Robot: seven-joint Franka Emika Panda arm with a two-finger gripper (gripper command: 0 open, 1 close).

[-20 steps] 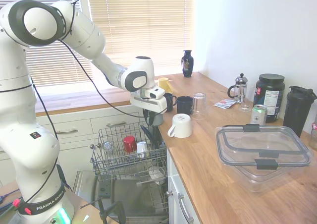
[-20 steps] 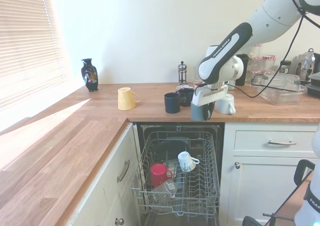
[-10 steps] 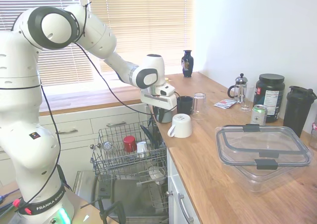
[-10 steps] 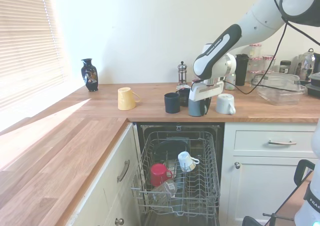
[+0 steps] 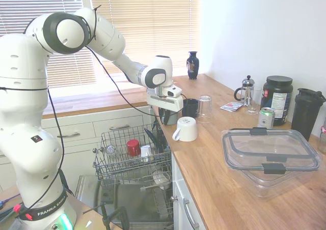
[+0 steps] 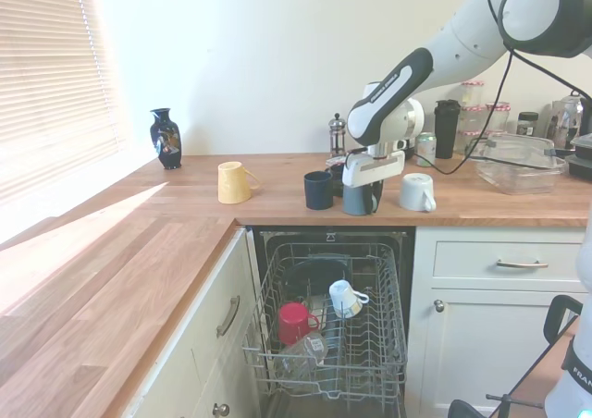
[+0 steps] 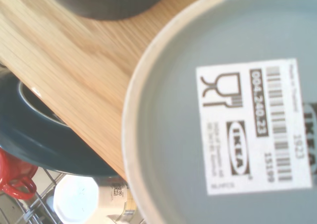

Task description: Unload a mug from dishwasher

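Glazed ceramic mug (image 6: 357,199), inverted, pinched between the jaws of the gripper (image 6: 363,189): rigid, slippery, fragile. Best hold appears to be on the handle.

Mug (image 7: 233,120): wrist view crops its base and blurs its label's small print. Gripper (image 6: 359,185): fingers visible at the mug, grip readable (both exterior views). Dishwasher (image 5: 133,165): lower door cropped by picture edge.
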